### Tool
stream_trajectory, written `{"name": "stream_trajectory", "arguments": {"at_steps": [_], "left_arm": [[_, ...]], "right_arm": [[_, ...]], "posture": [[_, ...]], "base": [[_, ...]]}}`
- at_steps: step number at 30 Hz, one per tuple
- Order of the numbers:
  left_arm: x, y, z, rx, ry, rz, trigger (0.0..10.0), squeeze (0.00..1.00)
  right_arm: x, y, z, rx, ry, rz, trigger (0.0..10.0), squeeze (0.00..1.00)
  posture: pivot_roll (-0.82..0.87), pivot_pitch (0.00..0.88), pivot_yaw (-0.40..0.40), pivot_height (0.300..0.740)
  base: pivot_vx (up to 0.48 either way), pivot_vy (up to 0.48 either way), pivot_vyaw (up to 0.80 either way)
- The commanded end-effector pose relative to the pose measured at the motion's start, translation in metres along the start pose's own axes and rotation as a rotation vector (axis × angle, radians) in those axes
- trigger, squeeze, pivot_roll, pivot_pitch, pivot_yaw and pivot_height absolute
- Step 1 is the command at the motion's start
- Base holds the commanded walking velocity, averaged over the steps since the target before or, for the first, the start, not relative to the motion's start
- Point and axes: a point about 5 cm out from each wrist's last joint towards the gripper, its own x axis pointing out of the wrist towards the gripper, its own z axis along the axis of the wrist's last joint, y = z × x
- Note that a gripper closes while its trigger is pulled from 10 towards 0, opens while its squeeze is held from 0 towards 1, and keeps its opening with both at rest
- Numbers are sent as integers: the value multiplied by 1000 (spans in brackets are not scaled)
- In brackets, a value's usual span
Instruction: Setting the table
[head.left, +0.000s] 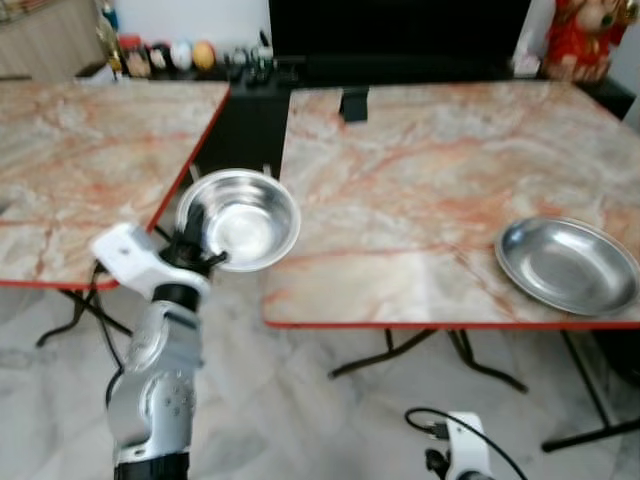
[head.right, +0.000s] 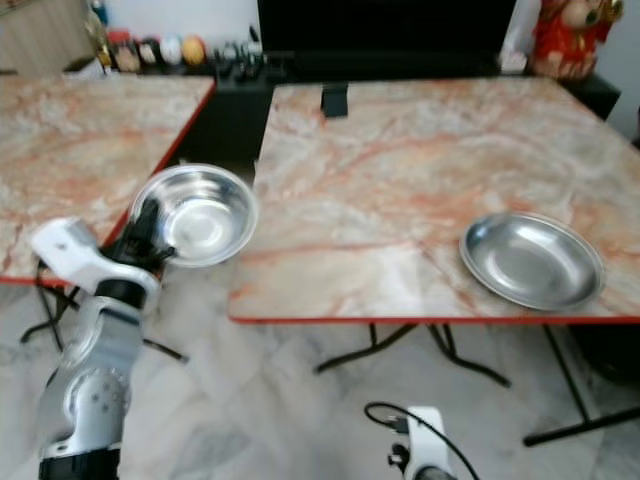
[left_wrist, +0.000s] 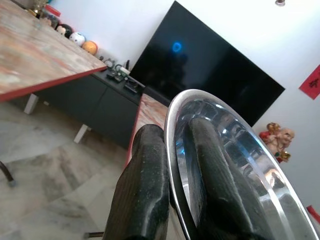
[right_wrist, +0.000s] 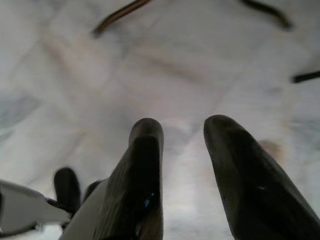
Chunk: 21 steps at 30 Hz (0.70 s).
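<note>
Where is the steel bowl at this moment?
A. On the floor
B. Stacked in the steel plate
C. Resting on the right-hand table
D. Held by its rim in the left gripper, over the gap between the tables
D: the left gripper pinches the rim of the steel bowl, held off the table, while the steel plate lies empty on the right-hand table.

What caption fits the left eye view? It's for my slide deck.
Left hand grips a steel bowl by its rim beside the marble table.

Home living room: television (head.left: 400, 25), marble-topped folding tables (head.left: 440, 180), shelf ornaments (head.left: 165, 55).
</note>
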Motion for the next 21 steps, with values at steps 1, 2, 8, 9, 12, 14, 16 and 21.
{"name": "stream_trajectory", "arguments": {"at_steps": [1, 2, 8, 9, 12, 14, 16, 21], "left_arm": [[0, 4, 5, 8, -18, 13, 10000, 0], [0, 5, 5, 8, -18, 13, 10000, 0], [0, 5, 5, 10, -19, 14, 10000, 0], [1, 5, 5, 10, -20, 14, 10000, 0], [1, 4, 6, 10, -21, 12, 10000, 0], [1, 5, 6, 10, -20, 10, 10000, 0], [1, 4, 5, 12, -19, 8, 10000, 0], [1, 4, 5, 17, -16, 3, 10000, 0]], "right_arm": [[1, 9, 0, 11, 1, 21, 10000, 0], [1, 9, 0, 11, 1, 21, 10000, 0], [1, 10, 1, 14, -2, 22, 10000, 0], [1, 10, 1, 14, -3, 22, 10000, 0], [1, 9, 1, 14, -3, 22, 10000, 0], [1, 10, 1, 14, -3, 22, 10000, 0], [1, 9, 1, 14, -4, 21, 10000, 0], [1, 10, 0, 15, -5, 20, 10000, 0]], "posture": [[-26, 0, 7, 707], [-27, 0, 8, 707], [-25, 0, 6, 707], [-25, 0, 6, 707], [-24, 0, 5, 707], [-26, 0, 8, 707], [-26, 0, 7, 707], [-25, 0, 10, 707]], "base": [[0, -416, 0], [0, -416, 0], [0, -417, 0], [0, -412, 0], [0, -414, 0], [0, -412, 0], [0, -416, 0], [0, -413, 0]]}}
